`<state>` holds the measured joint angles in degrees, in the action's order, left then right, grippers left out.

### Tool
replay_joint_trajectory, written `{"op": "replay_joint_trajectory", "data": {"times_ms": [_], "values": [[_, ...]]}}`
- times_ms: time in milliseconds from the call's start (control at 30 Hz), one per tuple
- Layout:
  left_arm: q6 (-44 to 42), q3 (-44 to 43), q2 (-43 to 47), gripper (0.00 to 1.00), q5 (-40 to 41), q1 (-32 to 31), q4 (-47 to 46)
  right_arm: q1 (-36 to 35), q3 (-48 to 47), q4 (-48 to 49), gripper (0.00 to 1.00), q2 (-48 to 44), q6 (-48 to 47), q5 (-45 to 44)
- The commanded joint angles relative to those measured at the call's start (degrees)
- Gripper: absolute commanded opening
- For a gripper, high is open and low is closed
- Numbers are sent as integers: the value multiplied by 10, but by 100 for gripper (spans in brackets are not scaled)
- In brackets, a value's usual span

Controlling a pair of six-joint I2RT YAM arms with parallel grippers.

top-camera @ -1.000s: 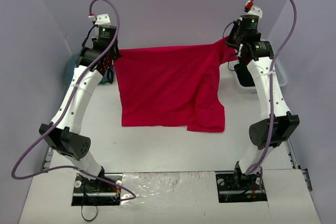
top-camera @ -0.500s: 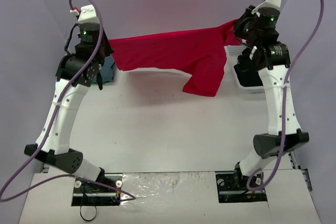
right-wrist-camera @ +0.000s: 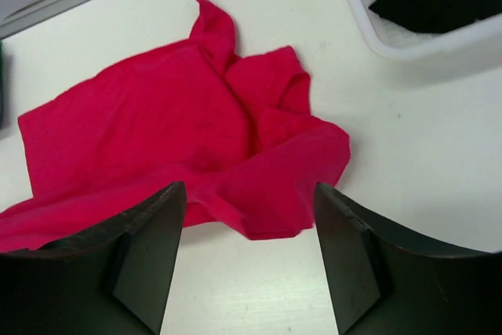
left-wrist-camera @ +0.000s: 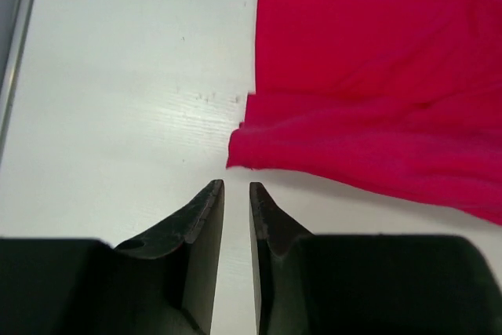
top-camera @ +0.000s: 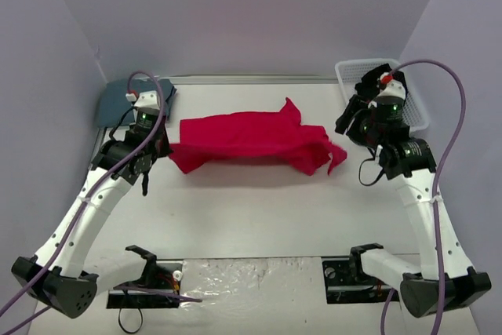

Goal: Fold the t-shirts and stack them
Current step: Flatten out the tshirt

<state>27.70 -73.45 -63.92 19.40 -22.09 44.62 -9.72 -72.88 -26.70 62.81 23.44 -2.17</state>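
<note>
The red t-shirt (top-camera: 251,137) has its far part on the table and its near part still falling, with one sleeve sticking up at its far edge. My left gripper (top-camera: 161,148) sits just off its left end, jaws a narrow gap apart and empty (left-wrist-camera: 236,186); the red t-shirt's corner (left-wrist-camera: 376,107) lies just ahead of it. My right gripper (top-camera: 346,125) is at the right end, open wide (right-wrist-camera: 249,194) over the bunched red t-shirt (right-wrist-camera: 196,131), holding nothing. A blue-grey t-shirt (top-camera: 118,103) lies at the back left. A black t-shirt (top-camera: 375,80) is in the basket.
The white slatted basket (top-camera: 416,111) stands at the back right, close behind my right wrist; its rim (right-wrist-camera: 392,46) shows in the right wrist view. Grey walls close in the table on three sides. Bare white tabletop (top-camera: 259,209) runs between the shirt and the arm bases.
Both grippers held the red t-shirt stretched in the air; both have let go. The shirt's far part now lies on the table, its near part is still falling, and both arms have come down and nearer.
</note>
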Motion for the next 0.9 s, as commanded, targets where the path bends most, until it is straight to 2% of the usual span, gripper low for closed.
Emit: {"op": "replay_joint_trajectory", "data": {"times_ms": [0,133,167,200,400,567,667,700,800,867], "values": [[33,7,51,20,-8,-17,15,4,18,-32,63,-51,36,-17],[16,-16,28,32,-2,-21,-15,4,-14,-23,65,-9,14,-42],[10,-25,8,35,-2,-21,-24,4,-23,-12,65,21,6,-50],[5,-34,-2,44,-5,-21,-34,4,-32,-4,65,38,0,-53],[-28,-90,-114,62,-3,-18,-91,15,-74,60,64,159,-26,-29],[-32,-172,-219,68,-2,-8,-47,18,-124,75,64,270,-45,50],[-31,-211,-253,77,-5,-6,-22,11,-136,74,74,304,-38,54],[-34,-213,-256,79,-7,-6,-23,8,-133,76,85,306,-33,46],[-37,-214,-265,83,4,-5,-22,1,-131,81,100,323,-42,24],[-39,-203,-264,89,20,-5,-18,1,-119,83,100,338,-54,-11]]}}
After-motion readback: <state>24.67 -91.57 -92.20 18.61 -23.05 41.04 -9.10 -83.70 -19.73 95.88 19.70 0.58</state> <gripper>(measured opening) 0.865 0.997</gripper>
